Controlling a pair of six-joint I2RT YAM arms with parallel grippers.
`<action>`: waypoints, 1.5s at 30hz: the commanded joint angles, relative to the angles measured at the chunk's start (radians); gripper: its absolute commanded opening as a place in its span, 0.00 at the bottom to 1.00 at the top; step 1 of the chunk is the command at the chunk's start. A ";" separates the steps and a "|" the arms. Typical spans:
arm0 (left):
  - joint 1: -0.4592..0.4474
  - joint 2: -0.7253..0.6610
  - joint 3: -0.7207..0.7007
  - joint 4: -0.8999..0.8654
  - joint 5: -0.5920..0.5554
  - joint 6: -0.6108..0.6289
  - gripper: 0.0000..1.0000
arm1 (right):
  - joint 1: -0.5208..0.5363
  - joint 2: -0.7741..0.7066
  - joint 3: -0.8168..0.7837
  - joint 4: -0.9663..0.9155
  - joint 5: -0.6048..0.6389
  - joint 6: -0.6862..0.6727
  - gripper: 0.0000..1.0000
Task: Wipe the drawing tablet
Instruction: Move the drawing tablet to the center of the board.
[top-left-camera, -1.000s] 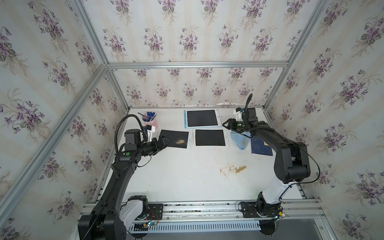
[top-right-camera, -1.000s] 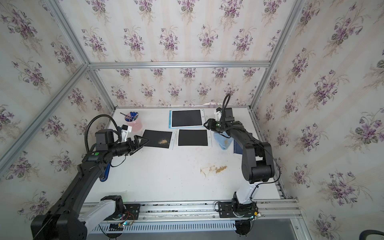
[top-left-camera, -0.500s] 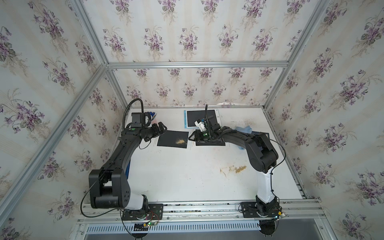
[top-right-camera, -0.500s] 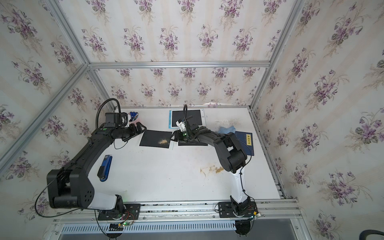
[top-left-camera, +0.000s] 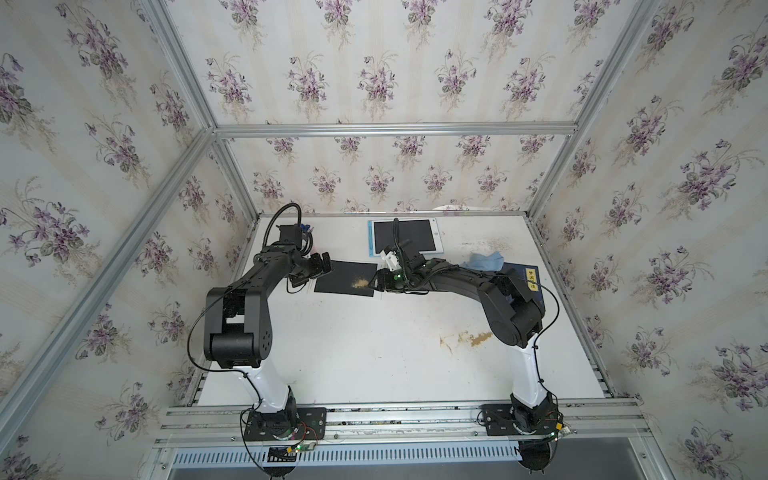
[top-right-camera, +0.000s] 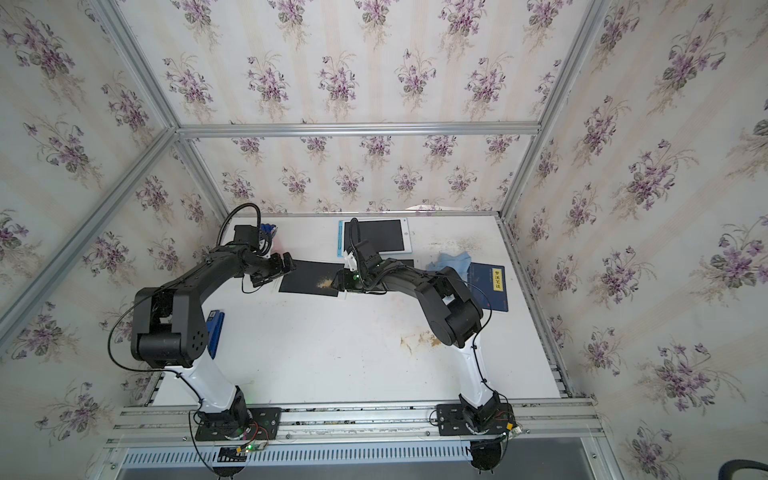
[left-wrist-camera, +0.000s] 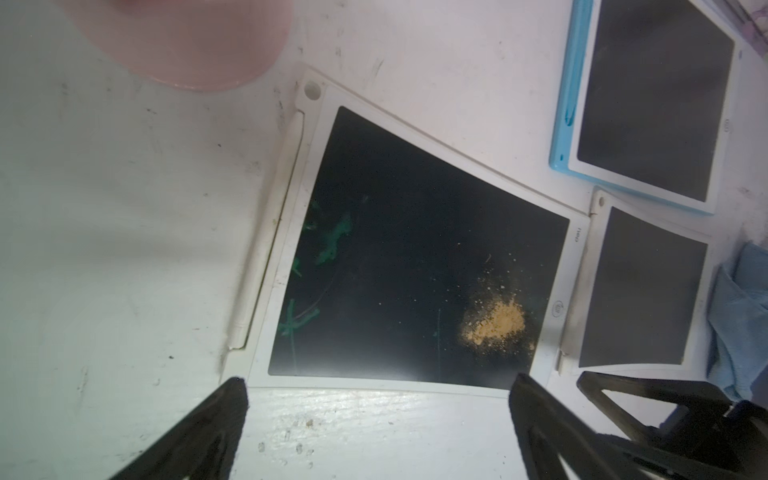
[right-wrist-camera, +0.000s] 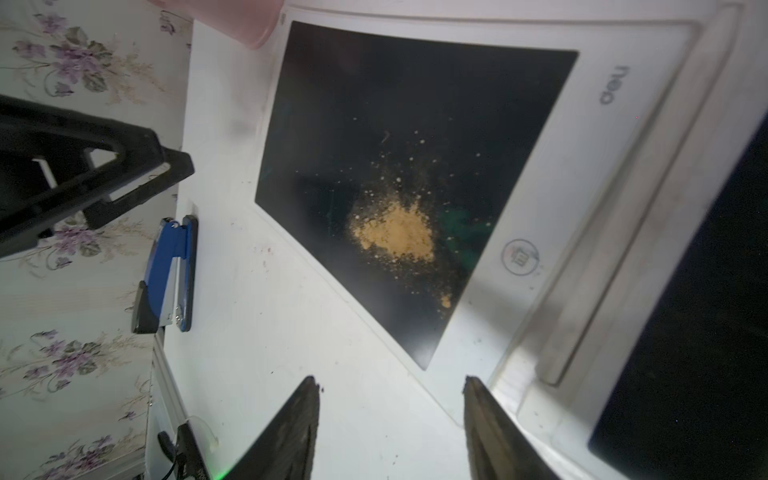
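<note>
Powder (left-wrist-camera: 494, 322), yellow and crumbly, sits in a small heap on the right side of the drawing tablet (top-left-camera: 345, 277); the tablet lies flat on the white table (top-left-camera: 374, 353), in the far half and a bit left of the middle; green scribbles show on its black screen. The left gripper (left-wrist-camera: 378, 380) hangs just by the tablet's left edge, jaws spread wide, holding nothing; the right gripper (right-wrist-camera: 390, 380) hangs at the tablet's right edge, jaws partly apart, and nothing is between them. The blue cloth (top-left-camera: 486, 262) lies crumpled far off to the right, beside a dark blue notebook (top-left-camera: 528, 282); no gripper touches it. A blue stapler (right-wrist-camera: 168, 274) lies by the left edge.
</note>
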 joint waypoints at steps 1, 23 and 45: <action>0.000 0.011 -0.008 0.031 -0.070 -0.017 1.00 | 0.004 0.020 -0.004 -0.014 0.048 0.030 0.57; -0.024 0.095 -0.014 0.066 -0.145 -0.060 1.00 | 0.010 0.087 0.008 -0.011 0.037 0.048 0.55; -0.043 0.221 0.136 -0.055 -0.236 -0.145 1.00 | 0.012 0.095 0.011 -0.011 0.019 0.046 0.55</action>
